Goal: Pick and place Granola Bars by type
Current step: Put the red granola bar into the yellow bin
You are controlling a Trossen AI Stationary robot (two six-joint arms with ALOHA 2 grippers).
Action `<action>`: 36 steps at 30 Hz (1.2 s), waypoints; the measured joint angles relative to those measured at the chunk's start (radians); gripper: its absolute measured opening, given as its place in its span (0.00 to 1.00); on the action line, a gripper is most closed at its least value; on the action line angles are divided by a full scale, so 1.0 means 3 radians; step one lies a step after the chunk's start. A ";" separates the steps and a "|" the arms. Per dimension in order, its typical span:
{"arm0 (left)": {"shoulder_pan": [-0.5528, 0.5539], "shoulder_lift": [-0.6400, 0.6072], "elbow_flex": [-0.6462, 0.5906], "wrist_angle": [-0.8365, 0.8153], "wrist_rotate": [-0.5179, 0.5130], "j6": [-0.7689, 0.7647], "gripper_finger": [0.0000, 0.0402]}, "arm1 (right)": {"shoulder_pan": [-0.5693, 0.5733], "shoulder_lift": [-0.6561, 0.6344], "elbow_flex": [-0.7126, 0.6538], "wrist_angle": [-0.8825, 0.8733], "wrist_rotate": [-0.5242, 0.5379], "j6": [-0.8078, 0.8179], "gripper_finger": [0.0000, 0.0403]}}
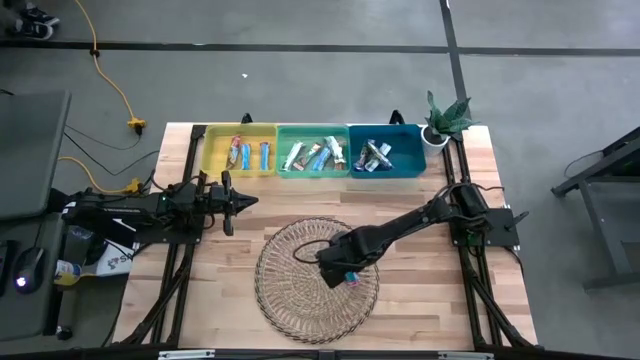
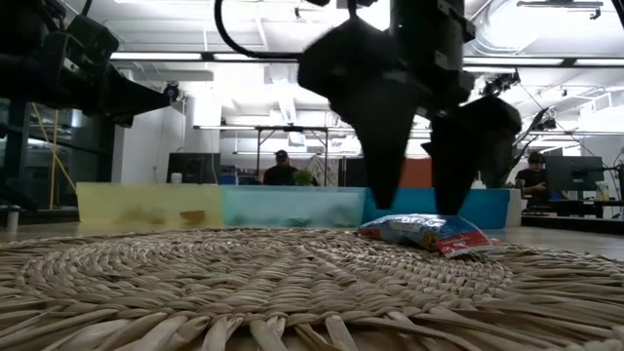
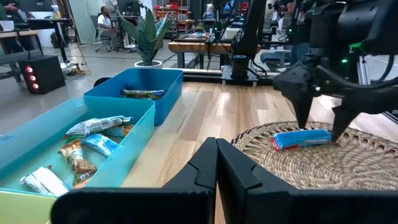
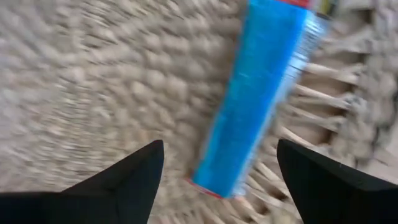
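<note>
A bright blue granola bar [image 1: 351, 278] lies flat on the round woven mat [image 1: 300, 290], near its right side. My right gripper [image 1: 340, 272] hangs just above the bar, pointing down and open. Its two fingers stand on either side of the bar [image 4: 261, 93] across its length, without touching it. The low view shows the fingertips [image 2: 385, 185] stopping a little above the bar [image 2: 424, 232]. My left gripper [image 1: 232, 203] waits shut and level at the table's left, above the wood. More granola bars lie in the three bins at the far edge.
A yellow bin [image 1: 212, 150], a teal bin [image 1: 283, 150] and a blue bin [image 1: 415, 160] stand in a row at the far edge, each holding several wrapped bars. A potted plant [image 1: 447, 118] is at the far right corner. Bare wood surrounds the mat.
</note>
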 joint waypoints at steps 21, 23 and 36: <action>0.0000 0.0000 0.0000 -0.0001 0.0000 -0.0001 0.00 | -0.0066 0.0014 -0.0060 0.0036 0.0298 0.0046 0.74; 0.0000 0.0000 0.0000 -0.0001 0.0000 0.0001 0.00 | -0.0066 0.0034 -0.0142 0.0094 0.0238 0.0075 0.74; 0.0000 0.0001 0.0000 -0.0001 0.0000 0.0001 0.00 | -0.0068 0.0033 -0.0304 0.0304 0.0128 0.0110 0.73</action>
